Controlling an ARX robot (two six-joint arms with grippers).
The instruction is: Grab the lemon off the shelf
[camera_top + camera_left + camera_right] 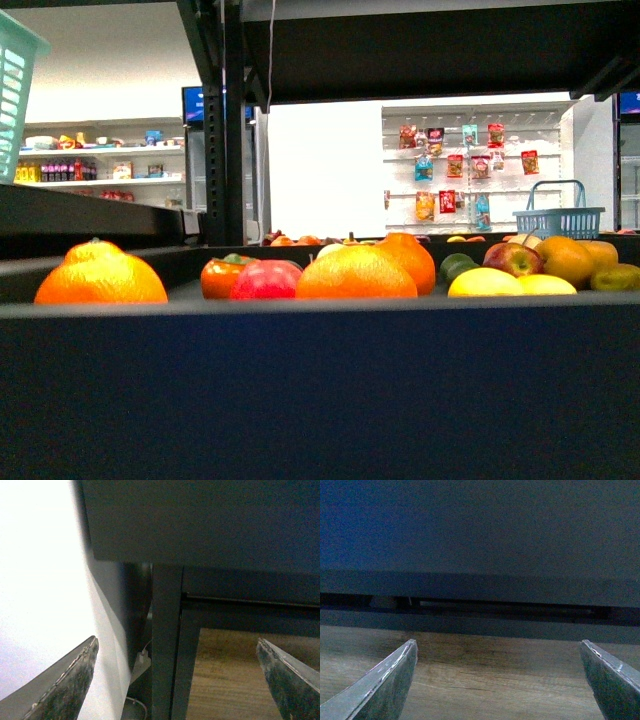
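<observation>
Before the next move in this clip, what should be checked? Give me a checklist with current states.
1. Lemon found, front right of the shelf tray: ok.
2. Left gripper open, empty: ok.
3. Right gripper open, empty: ok.
4. Arms at tray height: not ok; neither shows in the front view, and both wrist cameras face below the tray, toward the wood-grain panel.
5. Room around the lemon: cannot tell; a second yellow fruit and a green fruit sit close.

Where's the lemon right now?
Front view: the lemon sits right of centre on the shelf, beside the large orange, with the red apple just behind it.
</observation>
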